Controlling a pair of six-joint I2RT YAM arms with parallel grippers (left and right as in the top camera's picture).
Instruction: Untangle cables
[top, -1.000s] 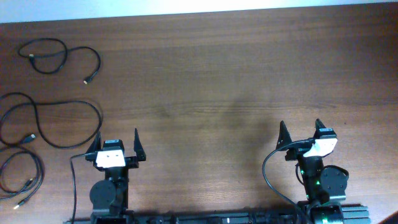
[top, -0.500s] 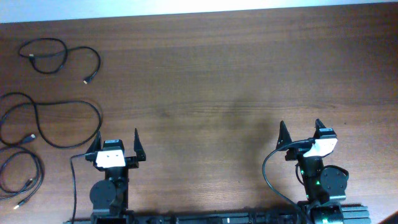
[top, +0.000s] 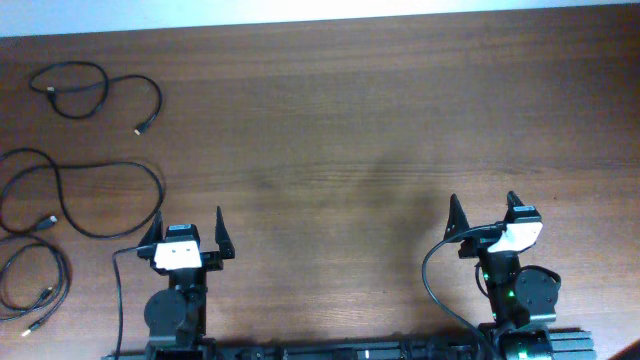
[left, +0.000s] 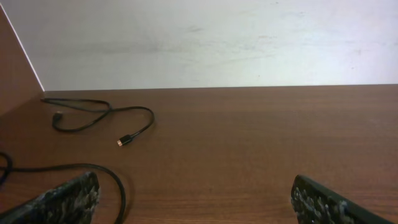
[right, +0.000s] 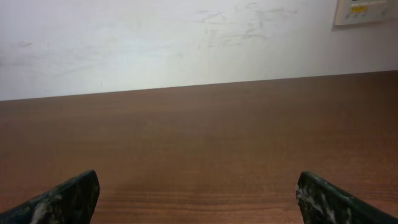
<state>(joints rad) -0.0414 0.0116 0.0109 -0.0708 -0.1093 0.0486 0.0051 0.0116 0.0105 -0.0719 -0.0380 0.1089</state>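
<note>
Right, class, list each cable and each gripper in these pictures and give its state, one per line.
Top cable: one loose loop, lying alone, not gripped.
Middle cable: wide loop crossing itself, not gripped.
Bottom cable: small coil at the left edge of view, not gripped.
Left gripper: open, empty.
Right gripper: open, empty.

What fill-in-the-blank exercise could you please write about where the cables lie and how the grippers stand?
1. Seen from overhead, all three cables lie near the ___ edge of the table.
2. The left gripper and the right gripper are both ___ and hold nothing.
3. The right wrist view shows ___ cables at all, only bare wood and wall.
Missing words: left; open; no.
</note>
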